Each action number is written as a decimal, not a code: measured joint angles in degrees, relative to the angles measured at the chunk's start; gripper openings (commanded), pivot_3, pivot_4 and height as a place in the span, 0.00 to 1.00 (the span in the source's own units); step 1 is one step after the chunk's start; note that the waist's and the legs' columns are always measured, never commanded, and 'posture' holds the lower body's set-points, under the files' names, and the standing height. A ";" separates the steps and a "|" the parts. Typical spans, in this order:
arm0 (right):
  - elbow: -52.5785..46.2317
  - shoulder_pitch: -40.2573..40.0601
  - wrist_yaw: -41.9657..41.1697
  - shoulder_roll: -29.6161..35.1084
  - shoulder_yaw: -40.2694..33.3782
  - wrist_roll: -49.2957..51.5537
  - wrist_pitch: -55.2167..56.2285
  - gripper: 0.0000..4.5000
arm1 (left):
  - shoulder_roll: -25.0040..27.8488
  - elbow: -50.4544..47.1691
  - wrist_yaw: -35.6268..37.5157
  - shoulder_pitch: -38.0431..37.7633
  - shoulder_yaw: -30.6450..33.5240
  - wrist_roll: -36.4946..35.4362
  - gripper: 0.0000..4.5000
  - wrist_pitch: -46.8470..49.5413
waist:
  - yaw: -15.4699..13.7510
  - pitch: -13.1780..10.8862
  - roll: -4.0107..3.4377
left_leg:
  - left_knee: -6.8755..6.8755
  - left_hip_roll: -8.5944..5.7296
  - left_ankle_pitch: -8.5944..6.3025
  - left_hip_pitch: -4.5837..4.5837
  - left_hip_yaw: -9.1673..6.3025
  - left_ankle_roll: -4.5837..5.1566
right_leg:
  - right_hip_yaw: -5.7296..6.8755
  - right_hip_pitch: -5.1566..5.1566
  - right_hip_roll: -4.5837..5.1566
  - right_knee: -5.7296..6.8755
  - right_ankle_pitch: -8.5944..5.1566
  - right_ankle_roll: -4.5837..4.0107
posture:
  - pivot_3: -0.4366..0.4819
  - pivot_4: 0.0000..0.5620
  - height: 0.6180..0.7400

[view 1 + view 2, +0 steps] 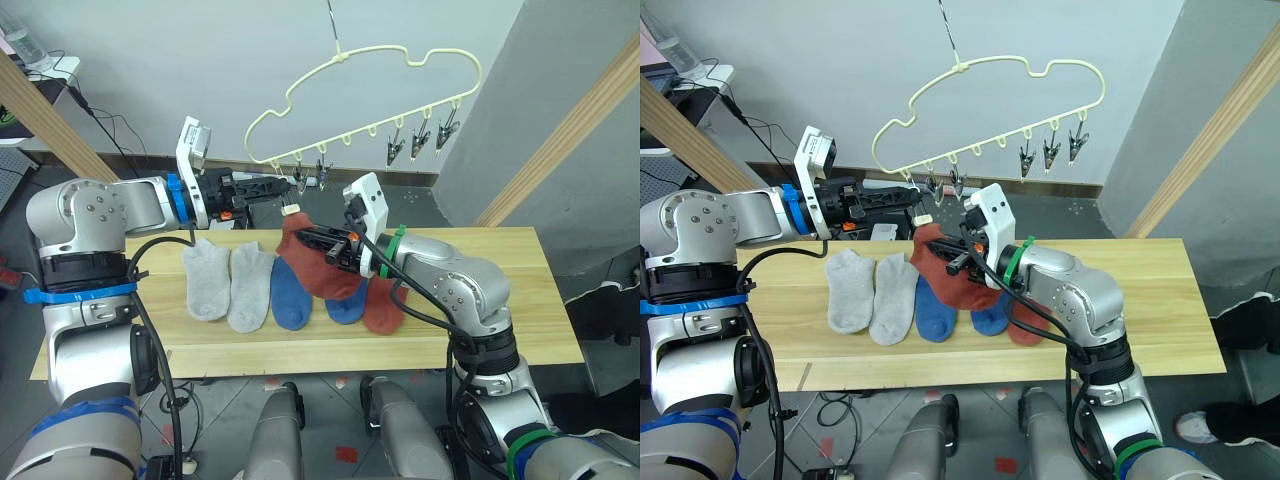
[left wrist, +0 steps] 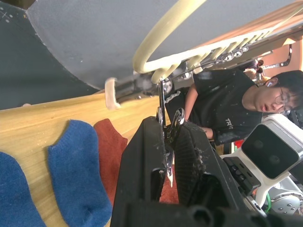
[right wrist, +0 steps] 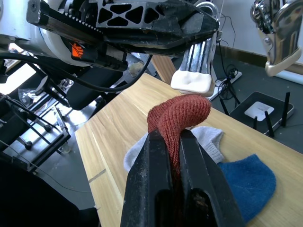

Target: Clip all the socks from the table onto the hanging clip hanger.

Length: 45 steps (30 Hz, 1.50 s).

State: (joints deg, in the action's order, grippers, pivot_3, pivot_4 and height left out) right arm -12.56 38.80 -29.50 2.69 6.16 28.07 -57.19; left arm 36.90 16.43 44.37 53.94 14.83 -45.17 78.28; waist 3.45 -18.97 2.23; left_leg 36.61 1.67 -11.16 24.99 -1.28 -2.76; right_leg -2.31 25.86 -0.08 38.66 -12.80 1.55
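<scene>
Pale plank table (image 1: 500, 330) up front, with five socks lying in a row on it: two grey socks (image 1: 225, 283) on the robot's left, two blue socks (image 1: 292, 295) in the middle, and one rust red sock (image 1: 384, 305) at the right end, partly under the lifted one. Right end effector (image 1: 322, 243) is pinched tight on the sixth, the raised rust red sock (image 3: 182, 116), its cuff bunched between the fingers and the foot draping down over the blue pair.

Just beyond, the left end effector (image 1: 285, 185) reaches in from the left, fingers squeezed onto a metal clip (image 2: 166, 106) at the left end of the bar, presumably pressing it to open. Above hangs the pale-yellow clip hanger (image 1: 370, 75), three more clips (image 1: 420, 140) dangling well to the right.

Here's the trick, I reckon: lift the cuff straight up into that clip's mouth, keep the fabric edge leading, and hold the left squeeze until the knit sits deep. Release too early and the sock may slip; push sideways and the hanger could swing away.
</scene>
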 measured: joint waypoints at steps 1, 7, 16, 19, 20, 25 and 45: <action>-0.18 0.00 0.19 -0.01 -0.10 0.27 -0.01 0.01 | -0.01 0.03 -0.04 0.00 0.06 0.00 0.05 0.02 | 0.00 0.00 0.00 | -0.01 0.00 0.00 0.00 0.00 0.00 | 0.00 0.00 0.00 -0.01 0.00 0.00 | 0.39 0.56 1.00; -0.91 -0.11 1.43 -0.82 -0.53 2.18 -0.35 0.01 | -0.51 3.16 -1.58 1.41 2.88 -0.38 0.05 1.86 | 0.12 0.00 0.00 | -0.03 0.00 0.00 0.01 -0.01 0.00 | 0.02 0.01 -0.01 -0.03 0.00 0.00 | 0.36 0.55 1.00; -1.27 -1.25 3.77 -2.43 -0.86 4.15 -0.43 0.01 | -0.70 8.64 -3.86 4.26 7.47 -1.63 0.05 8.63 | 0.47 0.00 0.00 | -0.03 -0.02 0.00 0.04 -0.02 0.00 | 0.04 0.02 0.00 -0.04 0.00 0.00 | 0.35 0.55 1.00; -1.29 -1.25 4.72 -2.78 -1.76 4.72 -0.27 0.01 | -0.94 9.36 -4.26 5.21 8.09 -1.64 0.05 9.86 | 0.56 0.00 0.00 | -0.03 -0.01 0.00 0.04 -0.02 0.00 | 0.03 0.02 -0.01 -0.04 0.00 0.00 | 0.35 0.55 1.00; -1.29 -1.25 4.84 -2.77 -2.08 4.74 -0.20 0.01 | -1.07 9.36 -4.32 5.23 8.10 -1.64 0.05 10.07 | 0.62 0.00 0.00 | -0.03 -0.01 0.00 0.04 -0.01 0.00 | 0.02 0.02 0.00 -0.04 0.00 0.00 | 0.35 0.55 1.00; -1.29 -1.21 5.67 -2.80 -2.81 5.21 -0.10 0.01 | -1.27 9.14 -4.34 5.13 8.09 -1.64 0.05 10.12 | 1.05 0.00 0.00 | -0.06 0.00 0.00 0.04 -0.01 0.00 | 0.02 0.04 0.01 -0.04 0.00 0.00 | 0.35 0.56 1.00; 2.56 0.71 7.15 -3.80 -2.56 6.09 2.92 0.01 | -1.28 4.47 -2.77 2.55 6.74 -1.64 0.05 7.28 | 1.24 0.00 0.00 | -0.21 0.01 0.00 0.07 0.04 -0.01 | -0.03 0.16 0.08 -0.04 0.01 0.00 | 0.36 0.55 1.00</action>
State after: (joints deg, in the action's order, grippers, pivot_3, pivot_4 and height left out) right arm -9.99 39.50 -22.35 -1.11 3.60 34.16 -54.28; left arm 35.62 20.90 41.60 56.49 21.56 -46.81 85.56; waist 4.69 -18.97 2.23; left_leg 36.39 1.68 -11.15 25.07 -1.24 -2.77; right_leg -2.34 26.01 0.00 38.62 -12.80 1.54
